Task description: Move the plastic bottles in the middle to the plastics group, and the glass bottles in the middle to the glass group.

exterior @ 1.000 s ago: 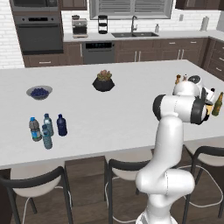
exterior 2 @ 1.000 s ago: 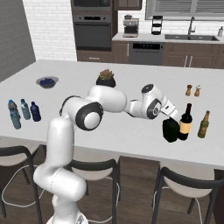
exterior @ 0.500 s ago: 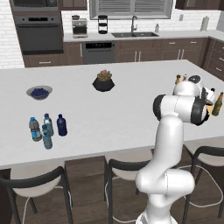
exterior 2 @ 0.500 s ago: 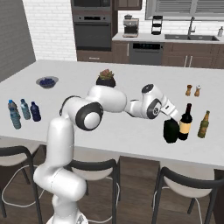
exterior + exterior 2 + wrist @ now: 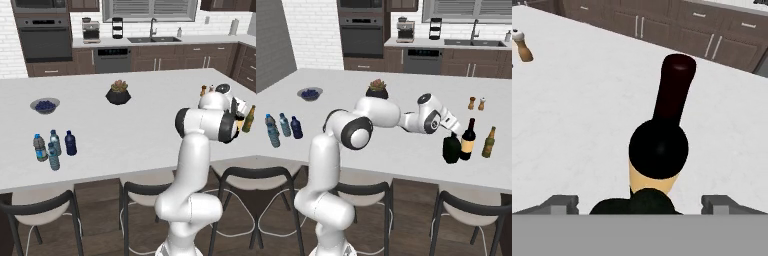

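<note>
End effector is now standing with fingers apart, having just let go; a second ago it was clamped on the black bottle. In the hand view both finger tips are sitting wide on either side of the black bottle's top, not touching it. The end effector is hovering just above the bottle's neck.

The black bottle is standing upright on the desk, just beside the wine bottle on its side toward the arm, apparently touching or nearly so. The olive bottle is standing near the wine bottle on its far side. Salt and pepper shakers are sitting behind the wine bottle, well apart from it.

So the glass part is looking done: the black bottle is resting with the glass group.

Far across the desk from the wine bottle, four small bottles are clustering together: the navy bottle just beside the clear bottles. The plastics are looking grouped too, so the task is probably nearly finished, with only retracting the arm remaining.
</note>
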Robot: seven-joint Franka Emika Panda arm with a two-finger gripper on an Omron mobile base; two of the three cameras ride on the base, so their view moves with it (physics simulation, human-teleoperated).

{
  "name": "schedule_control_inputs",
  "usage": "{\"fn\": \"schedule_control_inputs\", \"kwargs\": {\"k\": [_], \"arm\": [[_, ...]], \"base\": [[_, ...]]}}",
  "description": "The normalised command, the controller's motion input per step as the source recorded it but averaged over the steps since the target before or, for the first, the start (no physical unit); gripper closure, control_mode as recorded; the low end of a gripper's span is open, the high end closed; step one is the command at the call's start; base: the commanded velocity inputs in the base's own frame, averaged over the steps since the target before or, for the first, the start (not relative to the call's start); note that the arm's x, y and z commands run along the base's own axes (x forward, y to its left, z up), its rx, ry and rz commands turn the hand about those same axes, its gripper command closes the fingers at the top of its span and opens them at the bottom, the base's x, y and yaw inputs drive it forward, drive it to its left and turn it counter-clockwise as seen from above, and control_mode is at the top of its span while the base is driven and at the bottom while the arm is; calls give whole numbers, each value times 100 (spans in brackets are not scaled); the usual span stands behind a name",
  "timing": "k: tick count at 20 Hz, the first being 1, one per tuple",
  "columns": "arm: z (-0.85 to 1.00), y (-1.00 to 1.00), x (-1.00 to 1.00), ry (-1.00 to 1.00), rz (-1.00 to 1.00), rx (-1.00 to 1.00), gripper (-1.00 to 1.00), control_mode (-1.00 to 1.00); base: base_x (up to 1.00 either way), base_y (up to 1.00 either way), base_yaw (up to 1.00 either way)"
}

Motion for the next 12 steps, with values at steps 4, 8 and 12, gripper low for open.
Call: {"fn": "schedule_control_inputs", "kwargs": {"k": [4,8,12], "arm": [[59,3,-37,-7,0,0,-100,-100],[47,9,-66,-2,1,0,-100,-100],[12,23,-78,0,17,2,-100,-100]], "base": [[0,0,0],[0,0,0],[0,0,0]]}}
